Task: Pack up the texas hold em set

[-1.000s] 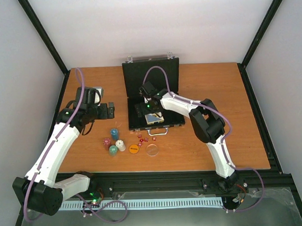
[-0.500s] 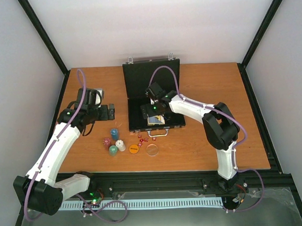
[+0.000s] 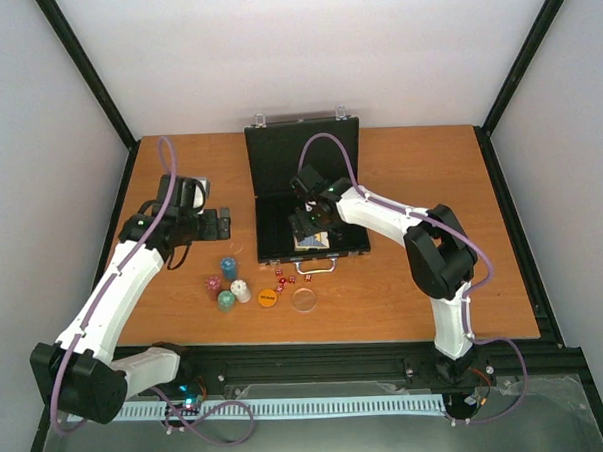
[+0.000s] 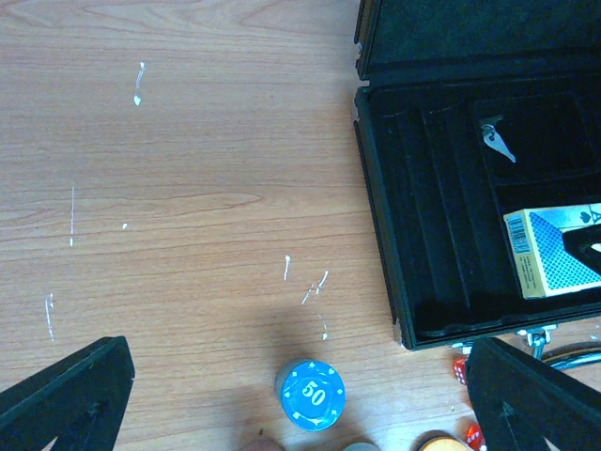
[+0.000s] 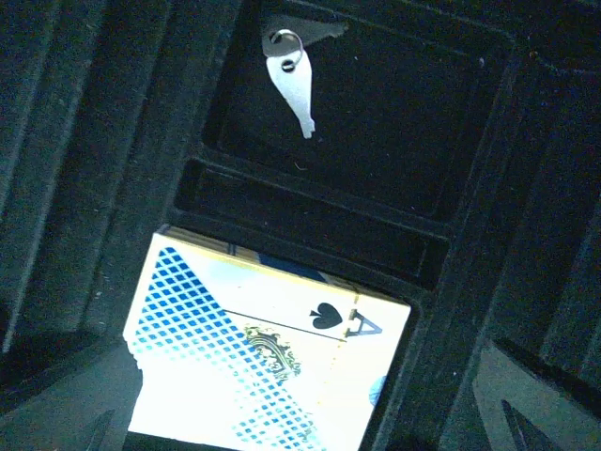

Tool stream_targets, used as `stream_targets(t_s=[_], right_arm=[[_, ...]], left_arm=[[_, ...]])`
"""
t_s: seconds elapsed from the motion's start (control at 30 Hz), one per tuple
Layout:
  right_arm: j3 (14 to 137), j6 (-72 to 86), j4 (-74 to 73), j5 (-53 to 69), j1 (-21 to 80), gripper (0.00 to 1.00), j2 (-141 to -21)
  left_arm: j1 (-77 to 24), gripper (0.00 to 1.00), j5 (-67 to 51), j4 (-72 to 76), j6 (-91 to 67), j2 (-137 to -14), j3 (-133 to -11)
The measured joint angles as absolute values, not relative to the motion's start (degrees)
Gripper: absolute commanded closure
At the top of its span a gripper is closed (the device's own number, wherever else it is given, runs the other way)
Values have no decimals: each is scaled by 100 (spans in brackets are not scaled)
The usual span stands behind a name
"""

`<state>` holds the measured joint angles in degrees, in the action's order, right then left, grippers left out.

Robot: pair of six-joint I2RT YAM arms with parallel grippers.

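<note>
The case (image 3: 278,157) is lying open at the middle of the far edge. The deck (image 5: 263,357) is sitting in its tray, just below a small key (image 5: 293,83). The right gripper (image 5: 297,399) is hovering over the deck, fingers spread wide, holding nothing. The left gripper (image 4: 300,376) is hanging toward the left edge, equally wide and empty. Chips (image 3: 228,267), discs (image 3: 268,298) and dice (image 3: 292,277) are lying between the case and the near edge.
</note>
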<state>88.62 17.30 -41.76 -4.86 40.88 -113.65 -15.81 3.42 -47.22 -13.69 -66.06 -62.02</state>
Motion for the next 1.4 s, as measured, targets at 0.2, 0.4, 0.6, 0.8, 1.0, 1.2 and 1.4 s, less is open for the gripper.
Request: stream_targets(t_s=[0.2, 0.4, 0.6, 0.8, 1.0, 1.2, 1.4], right_arm=[[8868, 1518, -4265, -631, 4108, 3, -11638], [9105, 1387, -4379, -985, 4160, 3, -11793], [9124, 1291, -4416, -1262, 4185, 2, -11802], [9126, 1288, -4410, -945, 4174, 3, -11743], [9153, 1313, -4329, -375, 4182, 3, -11500], [9312, 1332, -4324, -217, 4185, 3, -11544], [9369, 1341, -4305, -187, 4185, 4, -11935]], left_arm=[[-1581, 0, 340, -4661, -1372, -6781, -6202], [-1581, 0, 325, -4613, -1369, -6980, -6202], [-1581, 0, 325, -4600, -1365, -7013, -6202], [-1581, 0, 346, -4602, -1326, -7011, -6202], [-1581, 0, 344, -4600, -1323, -7011, -6202], [-1581, 0, 346, -4600, -1288, -7011, -6202], [-1581, 0, 351, -4602, -1223, -7011, -6202]])
